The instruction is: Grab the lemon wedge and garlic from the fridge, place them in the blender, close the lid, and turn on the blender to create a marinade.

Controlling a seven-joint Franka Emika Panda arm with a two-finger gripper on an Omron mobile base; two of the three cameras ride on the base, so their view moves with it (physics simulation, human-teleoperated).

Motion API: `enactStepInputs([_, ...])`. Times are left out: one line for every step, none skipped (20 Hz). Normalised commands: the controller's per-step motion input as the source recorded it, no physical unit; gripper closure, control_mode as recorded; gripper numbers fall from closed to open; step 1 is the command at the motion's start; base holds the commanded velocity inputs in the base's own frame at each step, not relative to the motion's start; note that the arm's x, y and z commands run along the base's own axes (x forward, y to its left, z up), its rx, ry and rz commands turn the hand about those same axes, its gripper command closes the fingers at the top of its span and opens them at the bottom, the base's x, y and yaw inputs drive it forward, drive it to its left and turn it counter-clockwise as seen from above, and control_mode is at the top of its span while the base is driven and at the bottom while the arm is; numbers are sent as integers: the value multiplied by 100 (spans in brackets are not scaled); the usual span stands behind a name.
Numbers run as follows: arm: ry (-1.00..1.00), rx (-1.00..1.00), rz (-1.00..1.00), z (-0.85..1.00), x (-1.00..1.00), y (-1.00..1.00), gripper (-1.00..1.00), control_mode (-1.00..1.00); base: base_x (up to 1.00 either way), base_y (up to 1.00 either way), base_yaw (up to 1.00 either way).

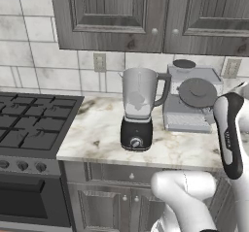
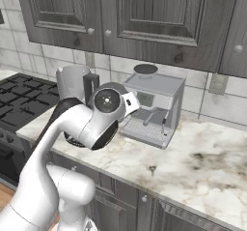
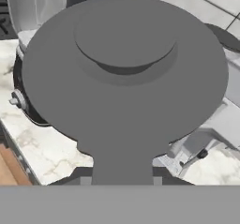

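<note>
**Lid carried toward the open blender jar**

Dark wood wall cabinets and a pale tiled backsplash close off the kitchen behind a marbled stone tabletop, with a black gas hob at its left end. On the tabletop a boxy silver coffee machine stands just beside the countertop blender with a rounded black base, a silver front knob and a clear grey handled jar; the jar's top is uncovered, and something pale seems to lie low inside it. The round dark grey lid with a raised centre knob is held up in the air in front of the coffee machine, to the right of the jar. It is gripped by the tool, whose fingers are set narrow on a stub at the lid's edge.

For a clean closing, the lid is best brought level over the jar mouth, centred on the rim, and lowered straight before release; the jar handle should be cleared on the way across. A tilted lid could catch the rim.

No brand, label or legible writing can be made out on either appliance.
</note>
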Motion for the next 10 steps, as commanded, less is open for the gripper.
enactStepInputs([7, 11, 0, 66, 0, 29, 100, -100, 0, 0, 0])
enactStepInputs([9, 11, 0, 59, 0, 30, 100, -100, 0, 0, 0])
enactStepInputs([10, 11, 0, 55, 0, 31, 100, -100, 0, 0, 0])
enactStepInputs([11, 11, 0, 51, 0, 34, 100, -100, 0, 0, 0])
enactStepInputs([9, 11, 0, 47, 0, 37, 100, -100, 0, 0, 0])
enactStepInputs([8, 11, -1, 46, 0, 39, 100, -100, 0, 0, 0])
enactStepInputs([5, 11, -5, 39, 0, 42, 100, -100, 0, 0, 0])
enactStepInputs([1, 11, -6, 36, 0, 44, 100, -100, 0, 0, 0])
enactStepInputs([0, 12, -9, 31, 0, 45, 100, -100, 0, 0, 0])
enactStepInputs([0, 11, -11, 22, 0, 49, 100, -100, 0, 0, 0])
